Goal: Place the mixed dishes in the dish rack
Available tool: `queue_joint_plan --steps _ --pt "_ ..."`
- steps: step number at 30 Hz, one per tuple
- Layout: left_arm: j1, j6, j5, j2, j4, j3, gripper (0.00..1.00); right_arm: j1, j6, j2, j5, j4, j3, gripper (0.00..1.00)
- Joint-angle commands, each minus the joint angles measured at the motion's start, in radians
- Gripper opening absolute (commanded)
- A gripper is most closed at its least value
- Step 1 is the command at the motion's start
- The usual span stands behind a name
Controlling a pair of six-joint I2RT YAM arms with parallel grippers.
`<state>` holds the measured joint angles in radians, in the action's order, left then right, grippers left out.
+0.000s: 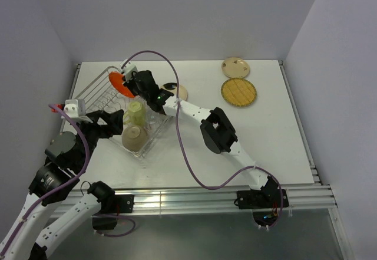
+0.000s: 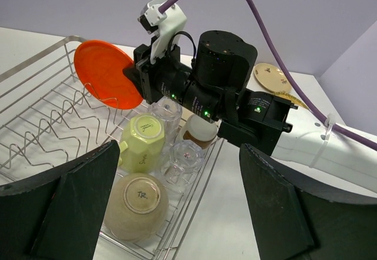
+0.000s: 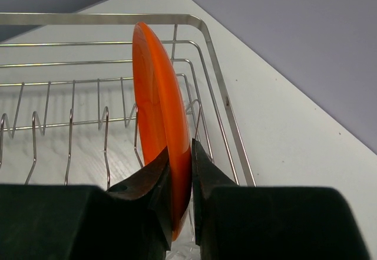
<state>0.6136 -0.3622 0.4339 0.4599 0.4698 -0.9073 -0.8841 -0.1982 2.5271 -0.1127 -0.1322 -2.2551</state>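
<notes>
Right gripper (image 3: 179, 161) pinches the orange plate (image 3: 154, 95) upright over the dish rack (image 3: 70, 18) prongs. Next, I'd say: lower into a slot, release. Left gripper (image 2: 177, 207) hangs spread, empty.

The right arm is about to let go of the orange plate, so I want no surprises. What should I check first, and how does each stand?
1. right gripper pinching the orange plate at its rim: ok.
2. Plate standing upright on edge: ok.
3. Plate inside the dish rack, over its slotted side: ok.
4. Plate's lower edge seated between prongs: cannot tell, the fingers hide it.
5. left gripper open and apart from the plate: ok.
</notes>
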Motion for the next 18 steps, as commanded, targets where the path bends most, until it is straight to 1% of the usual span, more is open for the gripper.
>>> queue_joint_plan --steps 1,2,7,14,18 --pt "-0.003 -0.014 -0.012 -0.004 -0.019 -0.002 0.89 -0.012 0.016 0.015 0.010 -0.027 -0.017 0.21" --pt "-0.003 -0.014 -0.014 -0.004 -0.019 -0.004 0.90 -0.013 0.016 0.012 0.010 -0.027 -0.015 0.24" --pt "-0.003 -0.017 -0.015 -0.009 -0.014 -0.007 0.90 -0.012 0.017 0.010 0.008 -0.026 -0.012 0.31" --pt "-0.003 -0.030 -0.015 -0.030 0.000 -0.007 0.90 -0.013 0.020 0.002 0.013 -0.021 -0.011 0.33" --pt "-0.003 -0.041 -0.020 -0.036 -0.002 -0.007 0.89 -0.009 0.017 -0.040 0.039 -0.018 -0.020 0.36"
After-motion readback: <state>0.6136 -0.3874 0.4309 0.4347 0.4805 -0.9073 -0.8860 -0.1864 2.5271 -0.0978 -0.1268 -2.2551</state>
